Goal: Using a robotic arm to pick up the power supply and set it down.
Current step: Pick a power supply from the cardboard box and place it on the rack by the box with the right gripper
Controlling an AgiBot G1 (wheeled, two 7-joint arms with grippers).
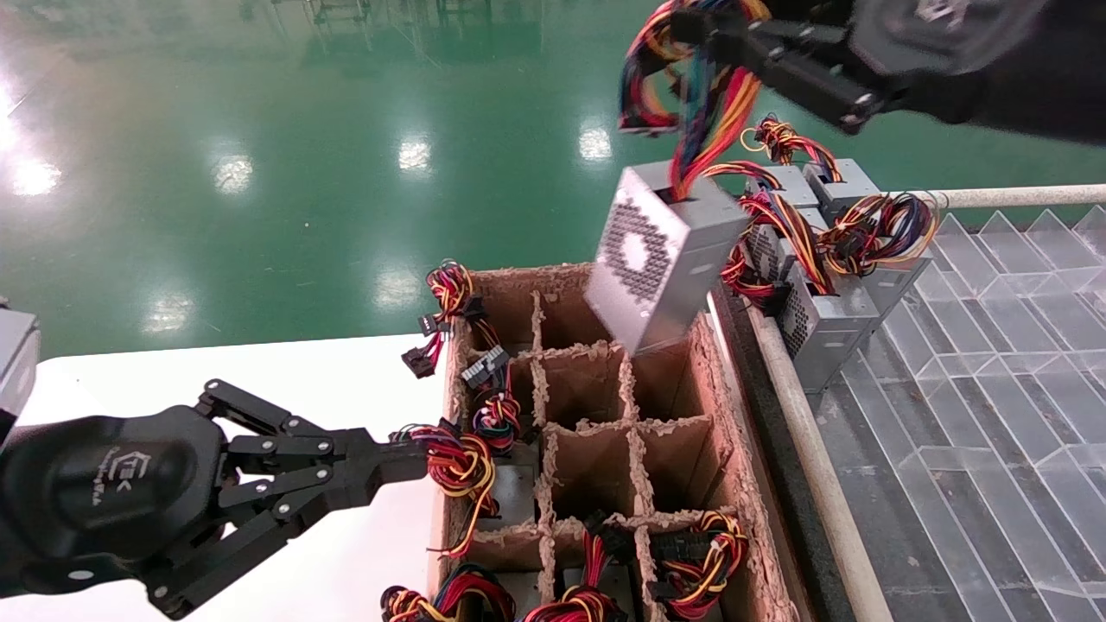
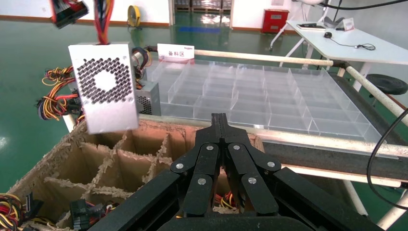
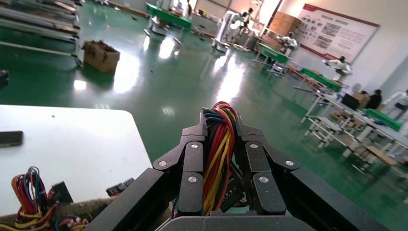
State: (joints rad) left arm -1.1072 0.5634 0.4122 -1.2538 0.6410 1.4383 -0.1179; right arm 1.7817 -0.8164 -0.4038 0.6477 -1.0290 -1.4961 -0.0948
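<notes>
The power supply (image 1: 661, 259) hangs in the air by its wire bundle (image 1: 708, 95), tilted, its honeycomb vent facing the robot and its lower corner just above the far right cells of the cardboard divider box (image 1: 605, 415). It touches nothing below it. The right pincer (image 1: 691, 26) is clamped on that bundle well above the metal case; the right wrist view shows red, yellow and dark wires squeezed between its two black fingers (image 3: 192, 159).

Just to the right of the hanging unit, past a pale rail (image 1: 812, 466), several similar grey supplies (image 1: 821, 285) stand together at the far corner of a clear plastic compartment tray (image 1: 994, 389). More wire bundles fill the box's left and near cells, while its middle and right cells look vacant.

The left pincer (image 1: 415, 462) reaches over the white table (image 1: 328, 389) to the box's left edge, its fingers drawn together with nothing visibly between them, tips beside a coiled bundle there.

The step in hand appears to be the carry: the lift is done, the set-down is not. The next move probably calls for steadying the swinging case, bringing it over its resting place, likely the clear tray beside the other units, and lowering it upright before the wires are released.
</notes>
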